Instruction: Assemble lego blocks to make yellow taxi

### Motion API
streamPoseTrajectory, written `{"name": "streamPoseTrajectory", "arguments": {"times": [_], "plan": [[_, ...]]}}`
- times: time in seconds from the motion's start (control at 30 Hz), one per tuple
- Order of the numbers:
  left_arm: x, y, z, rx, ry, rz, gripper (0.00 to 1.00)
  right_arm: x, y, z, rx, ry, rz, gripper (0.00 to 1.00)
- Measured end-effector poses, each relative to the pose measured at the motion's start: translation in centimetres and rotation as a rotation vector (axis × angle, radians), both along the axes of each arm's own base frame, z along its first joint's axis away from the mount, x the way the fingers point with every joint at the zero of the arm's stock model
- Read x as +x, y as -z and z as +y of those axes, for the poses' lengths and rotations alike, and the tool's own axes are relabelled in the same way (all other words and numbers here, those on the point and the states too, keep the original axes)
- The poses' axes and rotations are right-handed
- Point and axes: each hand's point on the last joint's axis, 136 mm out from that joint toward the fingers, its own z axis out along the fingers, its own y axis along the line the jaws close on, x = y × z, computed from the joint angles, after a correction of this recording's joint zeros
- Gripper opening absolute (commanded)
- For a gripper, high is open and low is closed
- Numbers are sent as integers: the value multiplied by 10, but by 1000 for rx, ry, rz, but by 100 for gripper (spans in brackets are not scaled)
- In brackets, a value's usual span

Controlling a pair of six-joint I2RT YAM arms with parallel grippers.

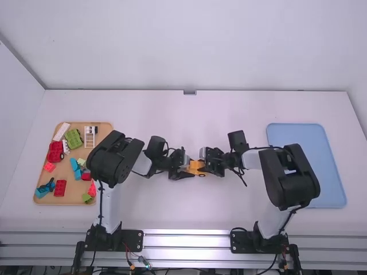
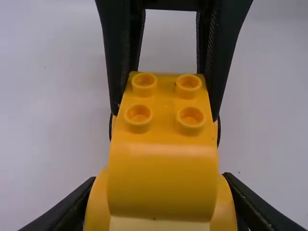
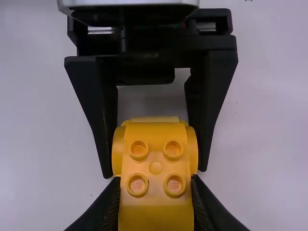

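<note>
The yellow car (image 1: 196,167) lies lengthwise between the left gripper (image 2: 159,179) and right gripper (image 3: 156,178), each closed across its nearer end.

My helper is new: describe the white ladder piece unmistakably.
Find the tan tray at the high view's left. Near its far edge, right of the large green block, lies the white ladder piece; unlike the solid white block, it has rungs.

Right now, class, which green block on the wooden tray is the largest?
The one toward the far end of the tray, just left of the white ladder piece; the other green blocks are clearly smaller and lie nearer the camera.
</note>
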Motion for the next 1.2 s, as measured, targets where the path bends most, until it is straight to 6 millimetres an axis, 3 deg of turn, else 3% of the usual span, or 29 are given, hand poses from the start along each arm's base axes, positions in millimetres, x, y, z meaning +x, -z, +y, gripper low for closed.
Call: {"name": "streamPoseTrajectory", "arguments": {"times": [0.4,0.53,0.57,0.6,0.73,0.77,0.8,0.83,0.87,0.9,1.03,1.2], "plan": [[-2,0,-2,-1,8,0,28,0,5,-1,0,-5,-1,42],[-2,0,-2,-1,8,0,41,0,-5,1,34,-14,-17,52],[-2,0,-2,0,8,0,45,2,-15,1,57,-14,-38,57],[-2,0,-2,0,8,0,50,5,-24,-1,72,-11,-55,68],[-2,0,-2,0,8,0,58,15,-55,-14,107,42,-98,78],[-2,0,-2,0,8,0,64,17,-61,-19,110,61,-96,93],[-2,0,-2,0,9,-1,69,17,-64,-23,108,73,-90,99],[-2,0,-2,-1,9,-3,72,16,-65,-25,107,81,-86,99],[-2,0,-2,-1,10,-6,91,15,-66,-30,101,95,-72,99],[-2,0,-2,-2,9,-2,99,13,-64,-35,90,109,-48,99],[0,-1,-2,-7,-7,37,99,6,-55,-47,51,139,11,99],[-1,-2,-2,7,-14,85,99,16,-38,-49,45,157,-38,99]]}}
